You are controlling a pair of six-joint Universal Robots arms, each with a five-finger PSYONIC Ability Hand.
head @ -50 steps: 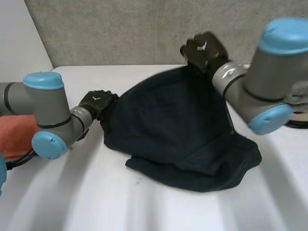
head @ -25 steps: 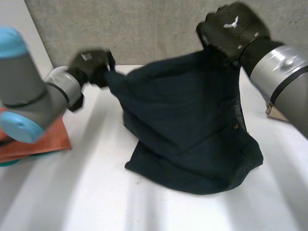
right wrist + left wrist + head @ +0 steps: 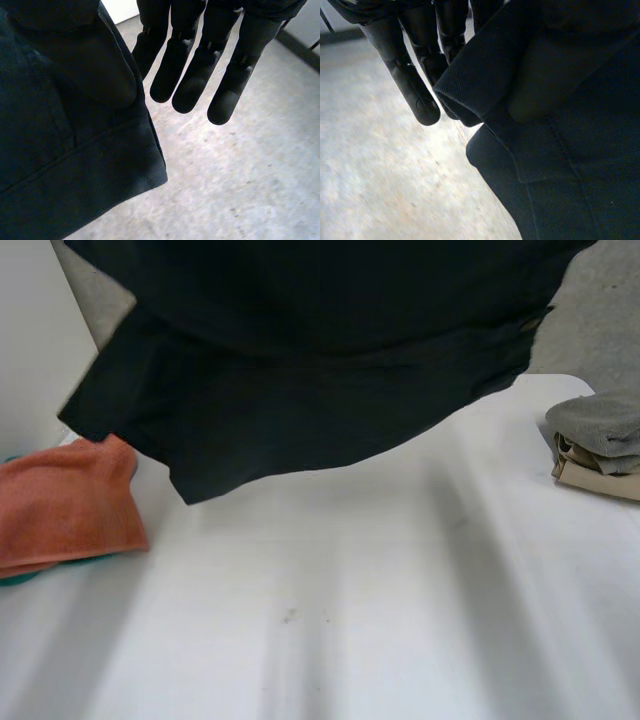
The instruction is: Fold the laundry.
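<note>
A dark navy garment (image 3: pixel 300 370) hangs in the air above the white table (image 3: pixel 350 620), spread wide, its lower edge off the surface. In the left wrist view my left hand (image 3: pixel 415 90) holds a hemmed edge of the garment (image 3: pixel 570 175), which is pinched beside the fingers with the thumb pressed on the cloth. In the right wrist view my right hand (image 3: pixel 195 75) has its fingers straight, and a hemmed corner of the garment (image 3: pixel 60 165) is caught at the thumb side.
An orange towel (image 3: pixel 60 505) lies folded at the table's left edge, on top of something teal (image 3: pixel 15 578). A pile of folded grey and beige cloth (image 3: pixel 600 445) sits at the right edge. A grey wall stands behind the table.
Both hands have risen above the head view's frame, lifting the garment off the table and stretching it wide. The left hand closed on its edge.
</note>
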